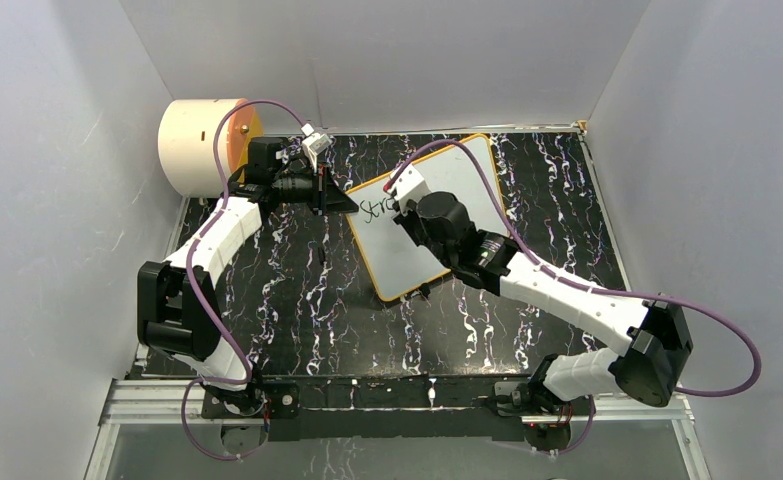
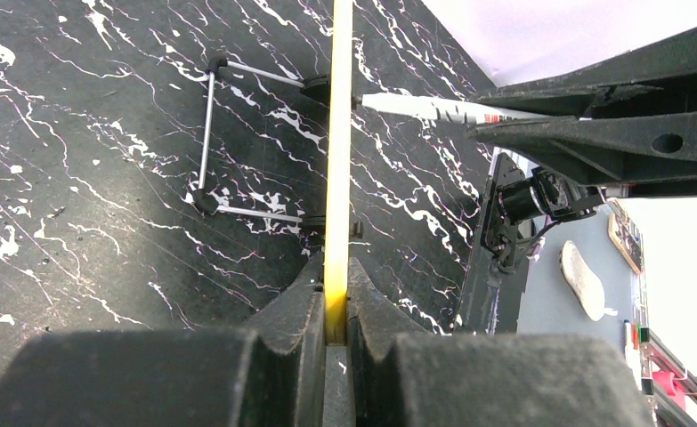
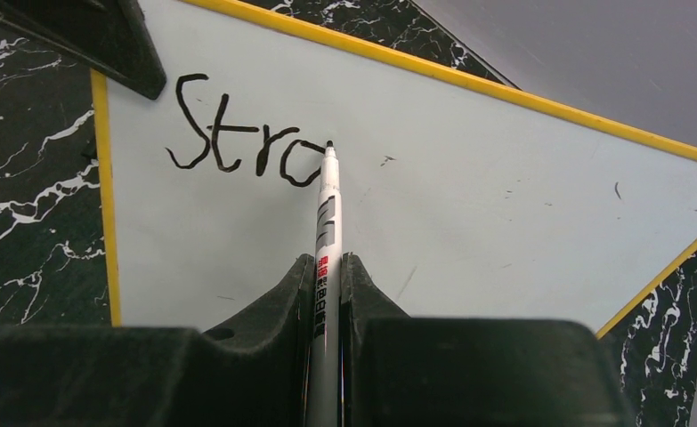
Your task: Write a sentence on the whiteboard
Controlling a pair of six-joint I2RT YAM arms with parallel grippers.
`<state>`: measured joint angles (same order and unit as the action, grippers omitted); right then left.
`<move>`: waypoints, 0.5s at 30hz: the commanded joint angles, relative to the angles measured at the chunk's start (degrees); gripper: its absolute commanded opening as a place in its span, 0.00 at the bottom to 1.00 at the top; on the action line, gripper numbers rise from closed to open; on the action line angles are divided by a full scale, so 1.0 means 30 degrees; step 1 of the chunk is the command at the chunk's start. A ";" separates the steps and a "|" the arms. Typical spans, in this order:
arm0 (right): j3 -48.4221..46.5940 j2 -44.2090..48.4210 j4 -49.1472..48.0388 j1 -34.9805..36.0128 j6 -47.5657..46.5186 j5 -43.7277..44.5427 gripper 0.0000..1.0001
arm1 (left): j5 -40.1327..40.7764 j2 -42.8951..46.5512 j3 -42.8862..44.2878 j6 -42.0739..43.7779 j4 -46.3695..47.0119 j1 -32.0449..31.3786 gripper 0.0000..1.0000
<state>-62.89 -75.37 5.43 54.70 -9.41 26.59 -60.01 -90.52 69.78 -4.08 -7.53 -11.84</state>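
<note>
I have the left gripper (image 2: 336,298) clamped on the yellow edge of the whiteboard (image 3: 469,205) at the middle of the black marbled table (image 1: 297,290), while the right gripper (image 3: 327,271) pinches a marker (image 3: 329,200), tip at the "o" of "Stro" (image 3: 238,133).

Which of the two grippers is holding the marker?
The right gripper: it clamps the marker, whose tip is on the whiteboard. The left gripper clamps the board's yellow edge instead.

Black white-veined table (image 1: 297,300) — whiteboard (image 1: 399,262) resting mid-table, cream cylinder (image 1: 192,145) on its side, far-left corner
</note>
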 commanded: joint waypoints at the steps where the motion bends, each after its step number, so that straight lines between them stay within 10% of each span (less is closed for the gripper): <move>1: -0.0247 0.0720 -0.0961 -0.0294 -0.0233 0.0512 0.00 | -0.0095 0.0673 -0.0334 0.0509 -0.0583 -0.0068 0.00; 15: -0.0208 0.0371 -0.0713 -0.0705 -0.0134 -0.0141 0.00 | -0.0183 0.0569 -0.0336 0.0509 -0.0593 -0.0068 0.00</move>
<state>-62.89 -75.09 5.45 52.97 -9.41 26.70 -60.03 -90.52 69.78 -4.08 -7.53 -11.84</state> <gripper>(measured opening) 0.206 0.059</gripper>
